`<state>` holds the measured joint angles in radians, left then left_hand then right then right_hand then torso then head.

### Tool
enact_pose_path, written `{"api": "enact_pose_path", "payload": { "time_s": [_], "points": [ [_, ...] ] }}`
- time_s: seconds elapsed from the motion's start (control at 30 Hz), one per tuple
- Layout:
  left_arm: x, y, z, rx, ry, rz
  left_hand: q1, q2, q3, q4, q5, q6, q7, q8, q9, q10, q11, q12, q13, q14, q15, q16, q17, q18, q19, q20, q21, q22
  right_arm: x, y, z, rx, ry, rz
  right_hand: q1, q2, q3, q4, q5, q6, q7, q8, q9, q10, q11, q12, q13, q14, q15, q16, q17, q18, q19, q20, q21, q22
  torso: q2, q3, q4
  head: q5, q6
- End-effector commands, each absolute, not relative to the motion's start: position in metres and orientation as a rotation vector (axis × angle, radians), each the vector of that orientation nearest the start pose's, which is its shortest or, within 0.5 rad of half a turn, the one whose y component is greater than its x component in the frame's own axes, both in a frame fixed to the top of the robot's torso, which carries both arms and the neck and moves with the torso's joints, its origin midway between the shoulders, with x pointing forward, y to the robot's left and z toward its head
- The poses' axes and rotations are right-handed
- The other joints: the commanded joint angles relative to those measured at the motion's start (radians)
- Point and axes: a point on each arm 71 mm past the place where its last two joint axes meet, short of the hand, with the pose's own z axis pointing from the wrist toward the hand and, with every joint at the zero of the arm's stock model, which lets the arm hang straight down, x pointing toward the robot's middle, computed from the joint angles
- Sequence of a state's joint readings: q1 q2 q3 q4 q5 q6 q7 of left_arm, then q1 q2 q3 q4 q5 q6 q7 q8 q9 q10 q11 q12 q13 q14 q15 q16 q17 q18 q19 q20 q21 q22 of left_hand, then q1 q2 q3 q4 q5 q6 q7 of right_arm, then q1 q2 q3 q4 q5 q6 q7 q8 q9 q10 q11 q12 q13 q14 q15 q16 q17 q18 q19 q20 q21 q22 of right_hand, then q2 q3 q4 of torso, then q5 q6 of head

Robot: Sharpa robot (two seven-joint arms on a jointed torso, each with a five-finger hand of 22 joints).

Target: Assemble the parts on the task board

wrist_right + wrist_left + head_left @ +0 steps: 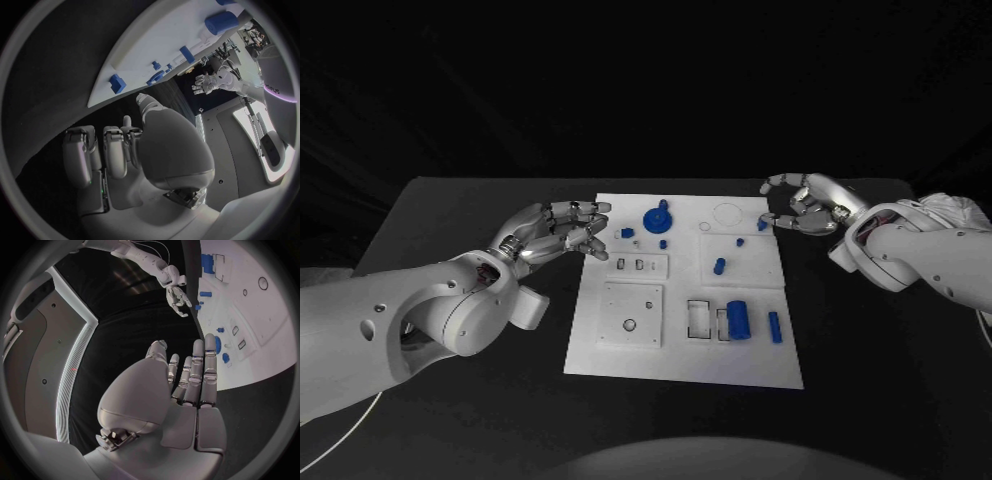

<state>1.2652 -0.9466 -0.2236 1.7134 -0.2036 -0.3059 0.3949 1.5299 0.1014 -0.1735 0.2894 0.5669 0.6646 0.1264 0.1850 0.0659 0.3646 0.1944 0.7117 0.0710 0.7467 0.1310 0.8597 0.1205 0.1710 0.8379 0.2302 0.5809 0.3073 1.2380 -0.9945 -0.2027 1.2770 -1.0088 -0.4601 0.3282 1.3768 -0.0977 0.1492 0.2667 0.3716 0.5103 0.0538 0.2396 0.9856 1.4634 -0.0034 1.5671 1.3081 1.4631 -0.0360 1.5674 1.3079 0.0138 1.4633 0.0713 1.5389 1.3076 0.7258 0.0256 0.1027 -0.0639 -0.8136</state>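
Observation:
The white task board (733, 365) lies in the middle of the black table. Blue parts sit on it: a round knob (658, 217), a short peg (720, 266), a thick cylinder (738, 320), a thin bar (773, 325) and a tiny block (763, 224) at the far right edge. My left hand (560, 232) hovers at the board's far left edge with its fingers stretched out and nothing in them. My right hand (805, 205) arches over the far right corner, fingers curved but apart, just beside the tiny block (117, 82). It holds nothing.
Rectangular recesses (632, 315) and a frame (701, 318) mark the board's near half, and a ring outline (728, 212) sits at its far side. Bare black table (473, 210) surrounds the board.

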Motion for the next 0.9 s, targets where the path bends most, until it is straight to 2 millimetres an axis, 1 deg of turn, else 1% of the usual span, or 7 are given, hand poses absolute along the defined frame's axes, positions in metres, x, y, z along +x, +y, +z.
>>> {"api": "enact_pose_path", "payload": {
  "time_s": [0.03, 0.17, 0.33, 0.57, 0.63, 0.77, 0.9],
  "points": [
    [0.432, 0.198, -0.196, -0.840, 1.652, -1.547, 0.006, 0.003, 0.002, -0.001, 0.006, -0.003, 0.004, 0.004, 0.000, -0.006, 0.004, 0.003, -0.001, -0.007, -0.002, 0.006, -0.002, 0.006, -0.006, -0.002, -0.005, -0.001, 0.492, -0.355, -0.218, 0.165, 1.588, 0.704, 0.013, 0.001, 0.003, 0.008, -0.005, -0.019, 0.012, 0.012, 0.010, 0.107, 0.004, 0.004, 0.263, 0.108, 0.000, 0.003, 0.263, 0.000, 0.057, 0.004, -0.006, 0.245, 0.001, 0.0000, 0.0007, 0.000, 0.000],
    [0.432, 0.199, -0.197, -0.840, 1.652, -1.546, 0.006, 0.003, 0.002, -0.001, 0.006, -0.003, 0.004, 0.004, 0.000, -0.006, 0.004, 0.003, -0.001, -0.007, -0.002, 0.006, -0.002, 0.006, -0.006, -0.002, -0.005, -0.001, 0.492, -0.355, -0.223, 0.166, 1.600, 0.702, 0.009, -0.002, 0.000, 0.014, -0.022, -0.034, 0.021, 0.031, 0.012, 0.107, 0.009, 0.004, 0.263, 0.108, 0.003, 0.003, 0.263, 0.000, 0.055, 0.006, -0.007, 0.244, 0.000, -0.0001, -0.0013, 0.002, -0.004],
    [0.432, 0.200, -0.197, -0.842, 1.652, -1.543, 0.006, 0.003, 0.002, -0.001, 0.006, -0.003, 0.004, 0.004, 0.000, -0.006, 0.004, 0.003, -0.001, -0.007, -0.002, 0.006, -0.002, 0.006, -0.006, -0.002, -0.005, -0.001, 0.492, -0.355, -0.226, 0.164, 1.611, 0.706, -0.002, -0.007, -0.007, 0.020, -0.058, -0.048, 0.023, 0.061, 0.013, 0.107, 0.012, 0.004, 0.263, 0.108, 0.006, 0.003, 0.263, 0.000, 0.055, 0.009, -0.007, 0.244, 0.000, -0.0002, 0.0002, 0.002, -0.005],
    [0.433, 0.200, -0.197, -0.843, 1.652, -1.542, 0.008, 0.003, 0.003, -0.001, 0.006, -0.004, 0.004, 0.004, 0.000, -0.007, 0.004, 0.003, -0.001, -0.008, -0.002, 0.006, -0.002, 0.006, -0.006, -0.002, -0.005, -0.001, 0.492, -0.357, -0.230, 0.171, 1.635, 0.700, -0.006, -0.007, -0.009, 0.021, -0.070, -0.051, 0.023, 0.075, 0.012, 0.107, 0.013, 0.004, 0.263, 0.108, 0.007, 0.003, 0.263, 0.002, 0.049, 0.011, -0.011, 0.242, 0.000, -0.0007, -0.0009, 0.003, -0.005],
    [0.433, 0.200, -0.197, -0.843, 1.652, -1.542, 0.008, 0.003, 0.003, -0.001, 0.006, -0.004, 0.004, 0.004, 0.000, -0.007, 0.004, 0.003, -0.001, -0.008, -0.002, 0.006, -0.002, 0.006, -0.006, -0.002, -0.005, -0.001, 0.492, -0.357, -0.231, 0.173, 1.639, 0.697, -0.002, -0.005, -0.006, 0.019, -0.064, -0.051, 0.024, 0.083, 0.012, 0.107, 0.013, 0.004, 0.263, 0.108, 0.007, 0.003, 0.263, 0.002, 0.047, 0.011, -0.012, 0.242, 0.000, -0.0006, -0.0005, 0.002, -0.005],
    [0.432, 0.201, -0.197, -0.842, 1.652, -1.543, 0.008, 0.003, 0.003, -0.001, 0.006, -0.004, 0.004, 0.004, 0.000, -0.007, 0.004, 0.003, -0.001, -0.008, -0.002, 0.006, -0.002, 0.006, -0.006, -0.002, -0.005, -0.001, 0.491, -0.358, -0.234, 0.176, 1.648, 0.695, 0.006, -0.003, 0.000, 0.017, -0.021, -0.058, 0.024, 0.108, 0.005, 0.107, 0.014, 0.004, 0.263, 0.108, 0.008, 0.003, 0.263, 0.003, 0.045, 0.013, -0.014, 0.241, 0.000, -0.0004, -0.0011, 0.003, -0.006],
    [0.432, 0.201, -0.197, -0.843, 1.653, -1.543, 0.008, 0.003, 0.003, -0.001, 0.006, -0.004, 0.004, 0.004, 0.000, -0.007, 0.004, 0.003, -0.001, -0.008, -0.002, 0.006, -0.002, 0.006, -0.006, -0.002, -0.005, -0.001, 0.491, -0.358, -0.237, 0.179, 1.658, 0.694, 0.012, -0.003, 0.005, 0.016, 0.007, -0.062, 0.024, 0.125, -0.001, 0.107, 0.014, 0.004, 0.263, 0.108, 0.009, 0.003, 0.263, 0.003, 0.044, 0.013, -0.014, 0.241, 0.000, -0.0003, 0.0003, 0.002, -0.006]
  ]
}}
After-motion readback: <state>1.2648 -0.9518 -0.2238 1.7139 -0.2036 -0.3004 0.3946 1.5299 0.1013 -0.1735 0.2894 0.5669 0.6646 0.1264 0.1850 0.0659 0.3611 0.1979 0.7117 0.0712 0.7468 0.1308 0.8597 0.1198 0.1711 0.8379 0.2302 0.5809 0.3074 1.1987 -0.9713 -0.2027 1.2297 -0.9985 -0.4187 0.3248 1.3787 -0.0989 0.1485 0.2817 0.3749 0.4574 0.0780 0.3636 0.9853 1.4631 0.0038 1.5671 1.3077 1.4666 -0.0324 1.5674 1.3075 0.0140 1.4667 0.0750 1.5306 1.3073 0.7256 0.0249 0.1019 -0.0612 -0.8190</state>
